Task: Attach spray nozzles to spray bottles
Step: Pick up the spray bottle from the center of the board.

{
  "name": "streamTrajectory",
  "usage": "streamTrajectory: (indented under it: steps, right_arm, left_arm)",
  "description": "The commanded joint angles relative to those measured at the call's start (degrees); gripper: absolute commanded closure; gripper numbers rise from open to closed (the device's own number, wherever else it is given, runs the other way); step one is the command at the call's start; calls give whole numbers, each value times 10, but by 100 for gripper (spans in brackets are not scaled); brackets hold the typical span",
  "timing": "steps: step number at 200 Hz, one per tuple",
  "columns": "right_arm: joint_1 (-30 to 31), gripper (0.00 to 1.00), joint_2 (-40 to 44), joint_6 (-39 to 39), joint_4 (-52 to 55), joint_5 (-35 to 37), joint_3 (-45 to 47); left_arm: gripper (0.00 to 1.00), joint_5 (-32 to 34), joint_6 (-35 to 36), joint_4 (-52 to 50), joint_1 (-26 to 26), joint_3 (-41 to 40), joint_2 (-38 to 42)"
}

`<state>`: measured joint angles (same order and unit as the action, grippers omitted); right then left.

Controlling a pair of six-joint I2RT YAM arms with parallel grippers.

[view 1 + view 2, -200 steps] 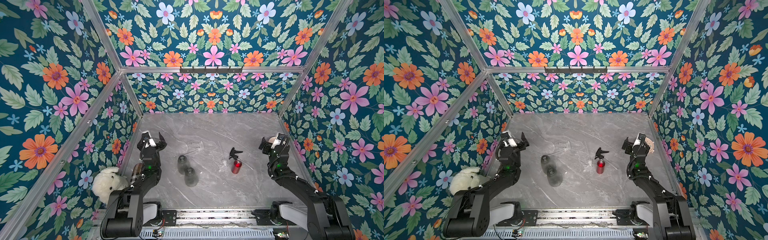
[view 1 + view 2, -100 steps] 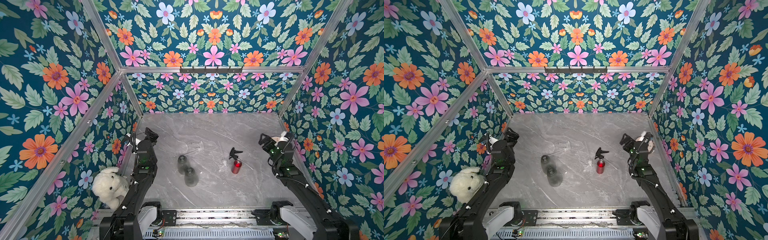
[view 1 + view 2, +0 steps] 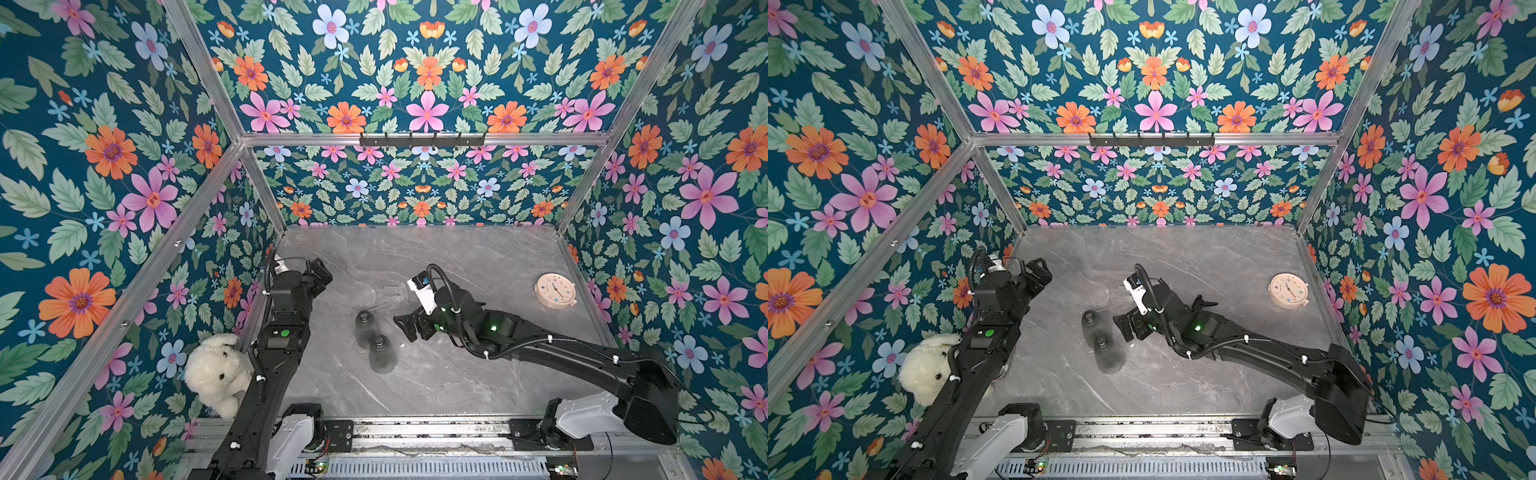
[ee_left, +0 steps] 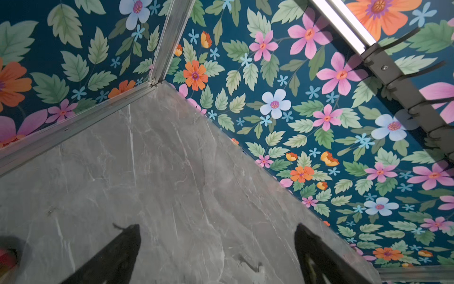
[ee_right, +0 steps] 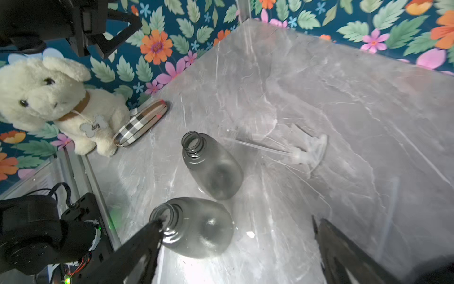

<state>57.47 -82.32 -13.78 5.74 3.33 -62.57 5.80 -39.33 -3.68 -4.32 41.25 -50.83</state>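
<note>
- Clock face laid over the worktop [image 3: 478,386] as seen from above: 12 o'clock is the far wall, 6 o'clock the arms' rail.
- Two grey bottles stand upright and uncapped, close together, just toward 8 o'clock of the centre: the farther bottle [image 3: 364,330] and the nearer bottle [image 3: 381,357].
- The right gripper [image 3: 404,328] hangs at their 3 o'clock side, spread wide and empty. In the right wrist view one finger [image 5: 147,236] overlaps the nearer bottle's neck, but whether they touch cannot be told.
- A clear nozzle [image 5: 307,150] lies flat toward 1 o'clock of the bottles, its dip tube pointing at the farther bottle.
- The left gripper [image 3: 318,274] is at 10 o'clock, spread and empty above bare worktop.
- The step in hand is probably fetching that clear nozzle.
  - Pinch the solid head or collar, never the thin tube.
  - Lift it until the tube hangs straight down.
  - Have the left gripper steady a bottle by its body.
  - Feed the tube through the neck, and seat the collar square before turning.
- The bottles look light and stand close, so a wide sweep could topple both.
- Hard to see:
  - The clear nozzle almost vanishes against the worktop in both top views.
  - A second clear one I cannot find.
  - The black nozzle [image 3: 1203,302] peeks over the right arm near 3 o'clock of the centre, and the bottle beneath it is hidden.
  - The plaid case [image 5: 141,123] at 8 o'clock, beside the plush dog [image 3: 216,374], is covered by the left arm from above.
</note>
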Motion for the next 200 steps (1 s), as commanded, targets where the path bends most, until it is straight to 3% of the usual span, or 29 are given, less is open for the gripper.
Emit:
streamTrajectory:
  steps: [1,33,55,155,200]
  right_arm:
    - [26,1,-37,9,26,-34,-35]
    - [62,1,-104,-8,49,-28,-81]
    - [91,1,-144,-3,47,18,-93]
    - [97,1,-211,-33,-32,62,-78]
    - [98,12,-230,-35,-28,62,-84]
  left_arm:
    - [0,-31,4,-9,-4,-14,18]
    - [0,-47,15,4,-6,-45,50]
    - [0,-36,16,-13,-6,-47,61]
    - [0,-55,18,11,-6,-77,84]
    - [0,-67,15,18,-6,-78,78]
